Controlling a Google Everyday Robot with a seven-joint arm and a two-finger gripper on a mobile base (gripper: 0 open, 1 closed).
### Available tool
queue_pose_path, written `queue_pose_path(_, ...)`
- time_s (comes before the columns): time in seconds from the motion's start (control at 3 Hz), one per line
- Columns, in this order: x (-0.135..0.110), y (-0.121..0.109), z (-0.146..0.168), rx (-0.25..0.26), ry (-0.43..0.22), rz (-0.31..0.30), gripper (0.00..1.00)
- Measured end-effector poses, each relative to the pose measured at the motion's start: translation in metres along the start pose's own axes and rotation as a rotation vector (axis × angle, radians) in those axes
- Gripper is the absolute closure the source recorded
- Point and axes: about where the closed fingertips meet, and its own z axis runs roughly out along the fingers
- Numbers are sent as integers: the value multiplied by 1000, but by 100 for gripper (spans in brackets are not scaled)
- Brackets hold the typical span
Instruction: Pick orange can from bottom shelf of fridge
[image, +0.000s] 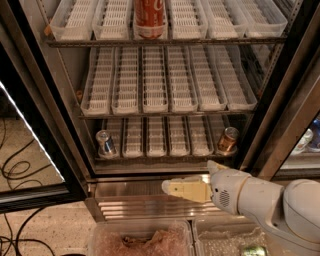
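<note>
The fridge (45, 125) stands open with three racks of white slotted trays. The orange can (228, 140) stands upright at the right end of the bottom shelf (160, 137). My gripper (187, 176) hangs in front of the ribbed steel base, below and to the left of the orange can and apart from it. Its fingers are spread and it holds nothing. One beige finger (182, 189) points left. The white arm (270, 202) comes in from the lower right.
A blue-and-silver can (106, 143) stands at the left end of the bottom shelf. A red cola can (150, 19) stands on the top rack. The open glass door (30, 150) is at the left, with cables (20, 170) on the floor. Clear plastic bins (145, 240) sit below.
</note>
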Motion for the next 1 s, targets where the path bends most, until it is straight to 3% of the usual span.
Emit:
queue_pose_path(0.33,0,0,0,0,0,0,0)
queue_pose_path(0.67,1,-6,5,62,-9,-3,0)
queue_pose_path(1.0,27,-2,12,161,-28,67,0)
